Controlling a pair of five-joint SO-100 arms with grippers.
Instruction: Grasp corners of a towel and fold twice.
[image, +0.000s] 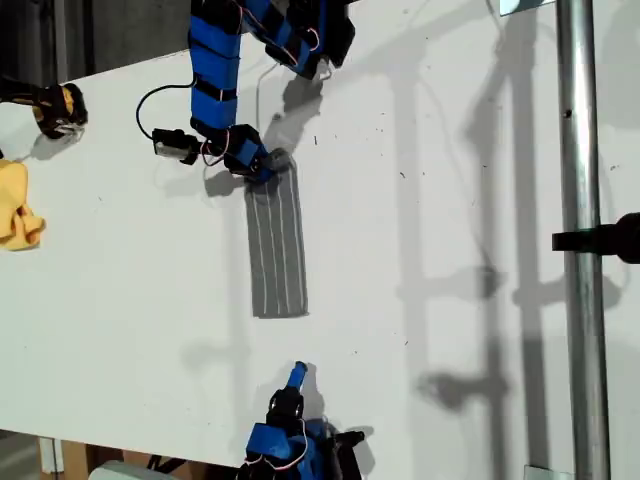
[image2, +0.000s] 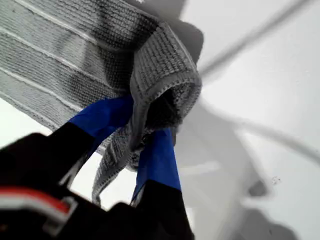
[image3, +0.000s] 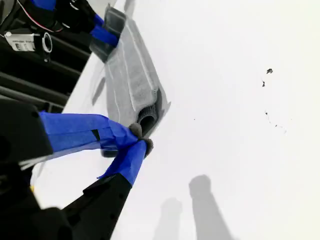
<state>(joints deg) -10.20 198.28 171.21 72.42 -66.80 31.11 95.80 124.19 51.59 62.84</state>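
The towel (image: 277, 250), thin, limp and light, lies folded narrow; my first gripper (image2: 150, 135) pinches its far end, my second gripper (image3: 141, 137) is pressed together, empty, near the free end to take.

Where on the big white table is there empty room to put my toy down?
The widest bare patch of the white table lies between the folded grey striped towel and the metal pole at the exterior view's right. More room sits between the towel and the crumpled yellow cloth. It is crowded at the towel's far end, where my first gripper pinches it.
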